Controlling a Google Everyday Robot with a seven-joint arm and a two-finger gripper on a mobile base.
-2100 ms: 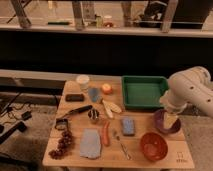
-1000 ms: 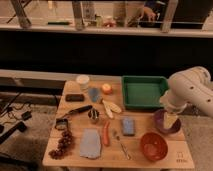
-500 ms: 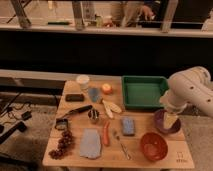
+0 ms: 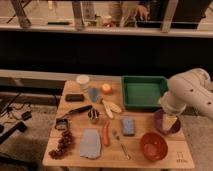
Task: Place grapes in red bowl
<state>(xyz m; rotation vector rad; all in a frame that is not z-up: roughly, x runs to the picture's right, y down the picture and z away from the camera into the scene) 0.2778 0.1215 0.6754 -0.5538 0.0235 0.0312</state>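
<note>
The gripper (image 4: 170, 122) hangs at the end of the pale arm (image 4: 187, 92) on the right side of the wooden table (image 4: 145, 117), directly over the dark purple bowl (image 4: 159, 121). Whether it is open or closed cannot be told, and nothing can be seen held in it. The red bowl (image 4: 153, 146) sits just in front of and slightly left of the purple bowl, near the table's front right corner, and looks empty. The green tray (image 4: 144, 91) lies behind the gripper at the back right. Moving left, a blue sponge (image 4: 128, 126) lies near the middle of the table, and an orange-red carrot (image 4: 105, 134) lies lengthwise beside a blue cloth (image 4: 90, 143). The grapes (image 4: 62, 145) lie at the front left corner, left of the cloth. They are well apart from the gripper, across almost the full width of the table, and equally far from the red bowl. Compared with the view half a second earlier, the arm and gripper have shifted slightly left over the purple bowl. The grapes, both bowls and the other table items show no displacement.
</note>
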